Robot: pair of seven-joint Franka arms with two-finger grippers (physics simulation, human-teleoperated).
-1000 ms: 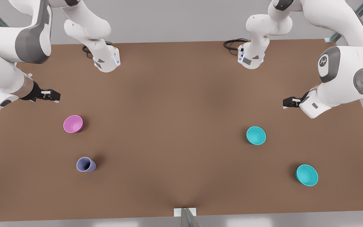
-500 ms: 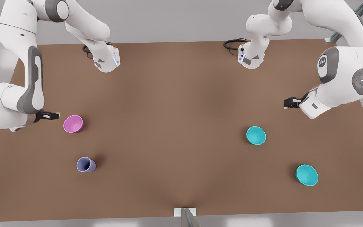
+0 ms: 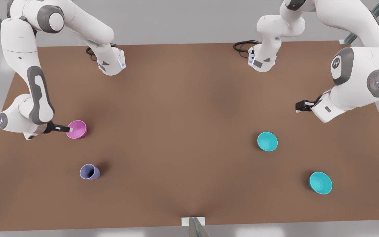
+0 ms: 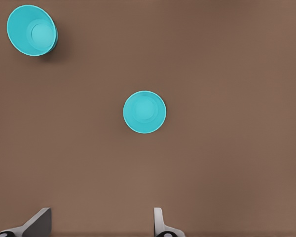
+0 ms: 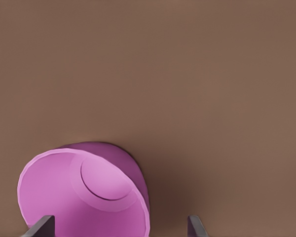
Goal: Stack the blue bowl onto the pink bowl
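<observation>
Blue bowl (image 3: 267, 141) sits on the front view's right side of the table (image 3: 183, 131), well apart from the pink bowl (image 3: 76, 129) over on the front view's left.

The left gripper (image 3: 303, 106) is seen hovering on the same side as both teal bowls, fingers spread wide with nothing between them, and the nearer teal bowl is centred out ahead of it in the left wrist view. So that arm is judged the closer one for the pickup. The second teal bowl (image 3: 320, 183) lies farther toward the table's front edge. The right gripper (image 3: 67, 129) is parked right at the pink bowl's rim, open, nothing gripped as far as can be told. A lavender cup (image 3: 89, 171) is left nearby, not involved.
</observation>
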